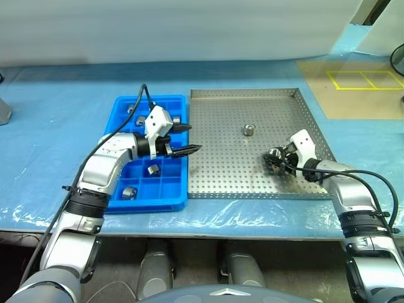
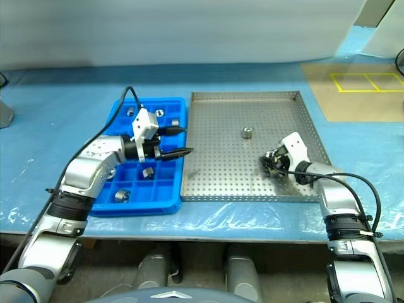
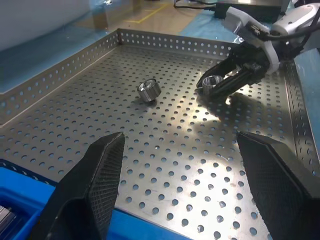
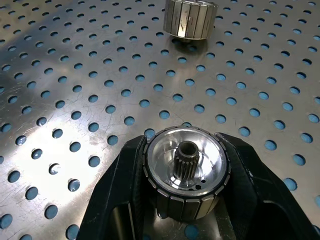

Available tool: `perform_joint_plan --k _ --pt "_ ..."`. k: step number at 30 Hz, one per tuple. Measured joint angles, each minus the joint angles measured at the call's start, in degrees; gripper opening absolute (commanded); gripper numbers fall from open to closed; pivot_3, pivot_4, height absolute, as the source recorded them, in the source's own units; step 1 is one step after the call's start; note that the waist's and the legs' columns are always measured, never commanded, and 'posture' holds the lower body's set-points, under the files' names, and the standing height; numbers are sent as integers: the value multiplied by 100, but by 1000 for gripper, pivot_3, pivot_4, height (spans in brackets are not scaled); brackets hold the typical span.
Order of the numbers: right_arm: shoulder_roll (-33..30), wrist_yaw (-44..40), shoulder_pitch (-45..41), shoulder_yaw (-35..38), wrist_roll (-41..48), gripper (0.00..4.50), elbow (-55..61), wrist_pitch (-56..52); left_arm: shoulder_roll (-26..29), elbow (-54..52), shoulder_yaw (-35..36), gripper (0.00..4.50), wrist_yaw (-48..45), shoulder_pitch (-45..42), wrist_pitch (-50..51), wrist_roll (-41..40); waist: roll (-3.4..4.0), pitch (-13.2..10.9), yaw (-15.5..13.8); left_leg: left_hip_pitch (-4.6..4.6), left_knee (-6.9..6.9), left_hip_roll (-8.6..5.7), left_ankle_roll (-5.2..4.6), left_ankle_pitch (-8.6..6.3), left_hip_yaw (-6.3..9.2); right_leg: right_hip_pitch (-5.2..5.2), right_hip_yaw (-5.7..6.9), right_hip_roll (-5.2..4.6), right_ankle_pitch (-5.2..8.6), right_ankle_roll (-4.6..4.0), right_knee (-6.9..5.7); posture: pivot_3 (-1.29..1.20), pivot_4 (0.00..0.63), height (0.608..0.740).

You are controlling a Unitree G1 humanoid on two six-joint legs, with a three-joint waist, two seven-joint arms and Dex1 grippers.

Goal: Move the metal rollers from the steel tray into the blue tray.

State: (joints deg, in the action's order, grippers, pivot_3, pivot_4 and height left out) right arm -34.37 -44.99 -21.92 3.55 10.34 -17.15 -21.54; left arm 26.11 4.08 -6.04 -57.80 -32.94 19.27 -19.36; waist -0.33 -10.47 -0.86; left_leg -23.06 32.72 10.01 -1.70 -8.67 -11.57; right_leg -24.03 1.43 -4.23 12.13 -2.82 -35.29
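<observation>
Blue plastic sheet (image 1: pixel 57 126) covers the bench; tan mat w/ yellow-taped rectangles (image 1: pixel 366 79) at far right. Steel tray (image 1: pixel 214 183), perforated floor, low rim, sits just beside blue tray (image 1: pixel 145 202) on its right. Blue tray compartments hold several metal rollers, e.g. one near front (image 1: pixel 129 192). Steel tray: one loose roller (image 1: pixel 249 130) mid-floor, another roller (image 4: pixel 186 172) low on the tray floor, clamped betw. right gripper (image 1: pixel 275 158) fingers, gear-like hub visible inside. Left gripper (image 1: pixel 189 139) fingers apart, empty, over the edge betw. trays. No readable labels.
</observation>
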Motion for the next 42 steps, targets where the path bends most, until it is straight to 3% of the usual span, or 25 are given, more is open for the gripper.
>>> perform_joint_plan --k 7,16,21,27,37,38,42 --pt "287 -248 -276 -299 120 1654 450 -252 216 -213 148 3768 105 161 148 -71 3 -2 30 0 -4 10 6 4 -1 -13 1 5 -2 -3 -12 -117 150 740" --pt "1597 -655 -1323 -1393 262 1654 813 -271 913 -103 648 3768 277 254 50 37 4 -3 -116 -11 -20 10 12 6 0 -25 3 3 -1 -5 -6 31 150 740" --pt "2097 -858 -1847 -1750 161 1654 284 82 1257 -307 1055 3768 467 683 112 36 3 -3 -261 -13 -38 11 19 10 0 -28 5 1 0 -7 4 108 150 740" --pt "2211 -1062 -2028 -1796 9 1654 -547 484 1461 -1284 1421 3768 569 1555 512 -253 1 -4 -495 -14 -47 7 20 10 0 -27 8 -4 0 -7 15 200 150 740" --pt "2636 -1044 -2490 -1810 -296 1654 -1771 1221 1464 -2325 1562 3768 1012 2218 948 -482 1 -5 -530 -9 -51 10 28 15 4 -28 11 -4 0 -7 6 248 150 740" --pt "2666 -992 -2549 -1807 -345 2392 -1889 1292 1464 -2370 1562 3768 1041 2248 975 -498 1 -5 -532 -9 -52 10 28 15 4 -29 11 -4 1 -7 6 247 150 740" --pt "2692 -1062 -2614 -1788 -361 3643 -2043 1443 1465 -2460 1562 3768 1115 2270 1022 -542 1 -5 -546 -12 -53 9 28 15 4 -29 11 -4 1 -8 10 226 150 740"
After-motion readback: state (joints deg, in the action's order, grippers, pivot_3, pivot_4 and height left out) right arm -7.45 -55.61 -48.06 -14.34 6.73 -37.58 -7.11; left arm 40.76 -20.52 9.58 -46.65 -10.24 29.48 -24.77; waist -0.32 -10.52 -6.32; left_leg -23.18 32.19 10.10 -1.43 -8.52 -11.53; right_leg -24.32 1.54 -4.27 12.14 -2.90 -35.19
